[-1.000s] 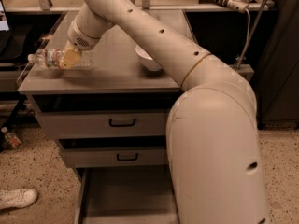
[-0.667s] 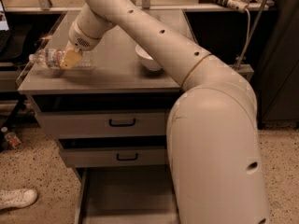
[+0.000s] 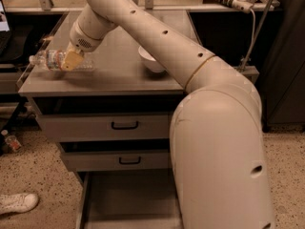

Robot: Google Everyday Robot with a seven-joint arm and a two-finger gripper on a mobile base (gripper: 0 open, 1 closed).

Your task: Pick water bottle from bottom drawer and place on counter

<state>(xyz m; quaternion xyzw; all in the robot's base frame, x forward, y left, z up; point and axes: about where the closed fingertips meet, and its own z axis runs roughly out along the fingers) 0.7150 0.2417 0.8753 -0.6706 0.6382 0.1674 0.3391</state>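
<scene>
The water bottle [image 3: 46,60] lies on its side at the far left of the counter [image 3: 119,78], its white cap pointing left past the edge. My gripper [image 3: 71,60] reaches down from the long white arm, and its tan fingers [image 3: 70,61] are opening around the middle of the bottle. I cannot tell whether the bottle rests on the counter or hangs just above it. The bottom drawer [image 3: 128,199] stands pulled open below, and its grey floor is bare.
A white bowl [image 3: 151,59] sits mid-counter, right of the gripper. Two closed drawers with black handles [image 3: 125,125] are under the counter. A pale bench [image 3: 157,6] runs behind. A white shoe [image 3: 16,202] and a tiny red-marked bottle [image 3: 10,141] lie on the floor at left.
</scene>
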